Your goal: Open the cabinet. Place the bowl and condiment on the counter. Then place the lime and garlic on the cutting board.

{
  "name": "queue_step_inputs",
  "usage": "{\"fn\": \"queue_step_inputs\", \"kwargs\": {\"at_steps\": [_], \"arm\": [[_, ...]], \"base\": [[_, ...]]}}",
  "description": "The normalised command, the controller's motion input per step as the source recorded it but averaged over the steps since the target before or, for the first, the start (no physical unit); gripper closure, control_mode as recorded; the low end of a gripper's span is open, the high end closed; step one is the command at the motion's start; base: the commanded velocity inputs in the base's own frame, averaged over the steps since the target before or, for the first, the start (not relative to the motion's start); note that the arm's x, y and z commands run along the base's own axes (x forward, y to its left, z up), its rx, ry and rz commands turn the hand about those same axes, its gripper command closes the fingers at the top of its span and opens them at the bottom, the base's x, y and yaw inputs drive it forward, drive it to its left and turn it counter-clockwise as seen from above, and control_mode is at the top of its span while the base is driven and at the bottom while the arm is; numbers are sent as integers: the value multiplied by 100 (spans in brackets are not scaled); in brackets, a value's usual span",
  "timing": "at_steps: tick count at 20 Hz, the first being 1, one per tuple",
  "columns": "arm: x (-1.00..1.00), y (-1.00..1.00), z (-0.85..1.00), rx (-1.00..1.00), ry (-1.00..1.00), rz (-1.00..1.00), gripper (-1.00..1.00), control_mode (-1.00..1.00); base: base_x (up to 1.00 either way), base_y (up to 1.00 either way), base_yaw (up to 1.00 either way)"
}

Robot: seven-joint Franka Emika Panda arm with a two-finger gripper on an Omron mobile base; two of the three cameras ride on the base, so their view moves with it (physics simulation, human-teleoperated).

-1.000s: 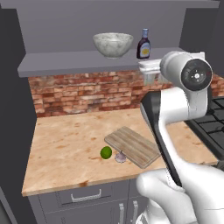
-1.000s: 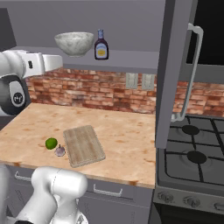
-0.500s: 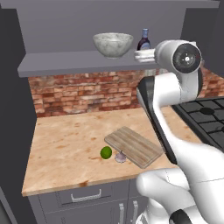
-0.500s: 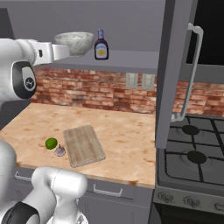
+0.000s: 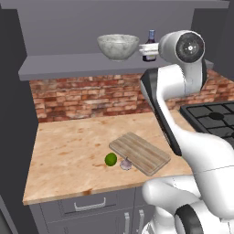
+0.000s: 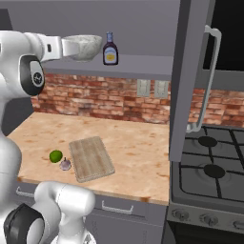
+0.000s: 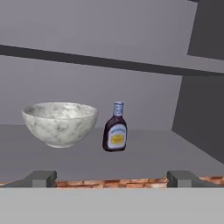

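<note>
Facing the shelf with jaws spread wide and empty, the gripper (image 7: 111, 178) is lining up slightly right of the marbled grey-white stone bowl (image 7: 60, 123), beside the slim dark bottle (image 7: 115, 133).

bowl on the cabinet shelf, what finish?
Marbled grey-white stone look on the bowl, clearest in the hand view.
</note>
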Motion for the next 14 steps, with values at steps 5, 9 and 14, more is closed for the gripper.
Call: {"fn": "queue_step_inputs", "kwargs": {"at_steps": [5,9,14], "arm": [[10,-10,-2,0,-20,0,-100,-100],[20,-15,0,3,-17,0,-100,-100],[15,-9,0,5,-9,0,-100,-100]], "base": [[0,0,0],[0,0,0],[0,0,0]]}}
